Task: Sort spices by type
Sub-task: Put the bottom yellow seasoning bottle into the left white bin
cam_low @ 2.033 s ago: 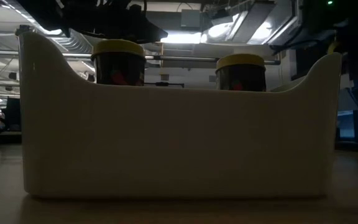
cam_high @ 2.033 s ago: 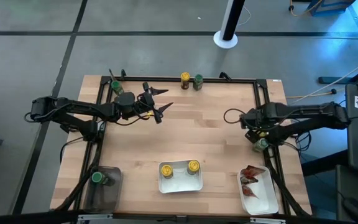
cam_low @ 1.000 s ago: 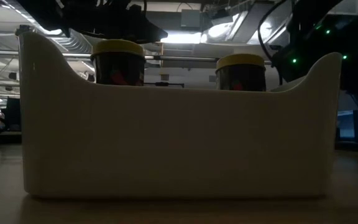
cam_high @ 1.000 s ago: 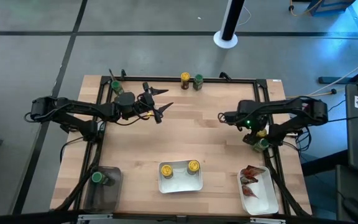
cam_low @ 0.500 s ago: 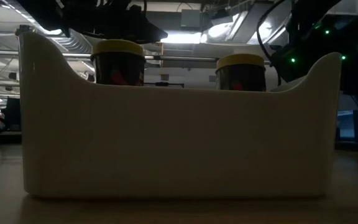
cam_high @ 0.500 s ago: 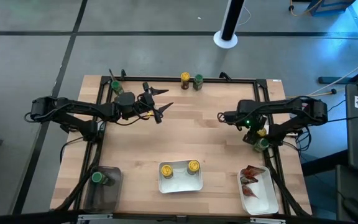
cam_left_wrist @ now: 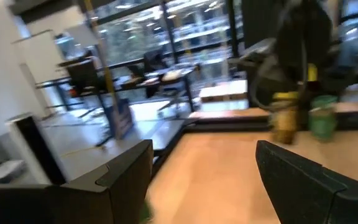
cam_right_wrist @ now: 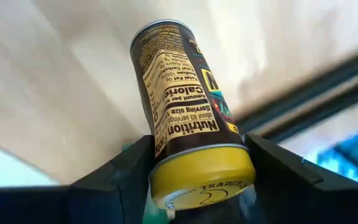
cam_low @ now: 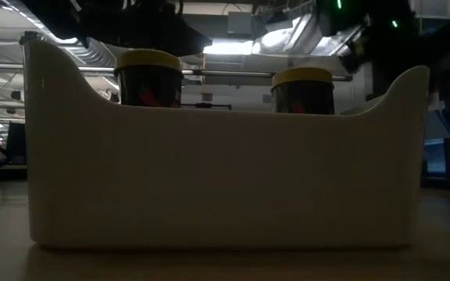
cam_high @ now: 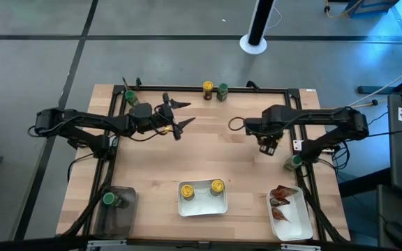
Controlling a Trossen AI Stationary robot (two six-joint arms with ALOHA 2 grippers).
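High view: since the earlier frames the right gripper (cam_high: pixel 266 145) has swung from the table's right edge in toward centre-right of the frame, leaving a green-capped jar (cam_high: pixel 291 163) standing alone by the right rail. The left gripper (cam_high: pixel 176 117) hangs unchanged at upper left, fingers spread and empty, waiting. Sorting so far: two yellow-capped jars (cam_high: pixel 186 190) in the white tray (cam_high: pixel 202 206) at bottom centre, red-orange packets (cam_high: pixel 280 196) in the white tray (cam_high: pixel 293 223) at lower right, one green-capped jar (cam_high: pixel 108 199) in the dark bin (cam_high: pixel 119 217) at lower left. One yellow and one green jar remain at the top edge

Low view: tray wall (cam_low: pixel 225 179) fills the frame, two yellow caps showing above it; the right arm is dark at upper right

Left wrist view: fingers apart, nothing between; two unsorted jars (cam_left_wrist: pixel 284 115) blurred at right

Right wrist view: fingers clamp a yellow-capped jar (cam_right_wrist: pixel 185 140) by its cap end, body pointing away – probably bound for the yellow tray
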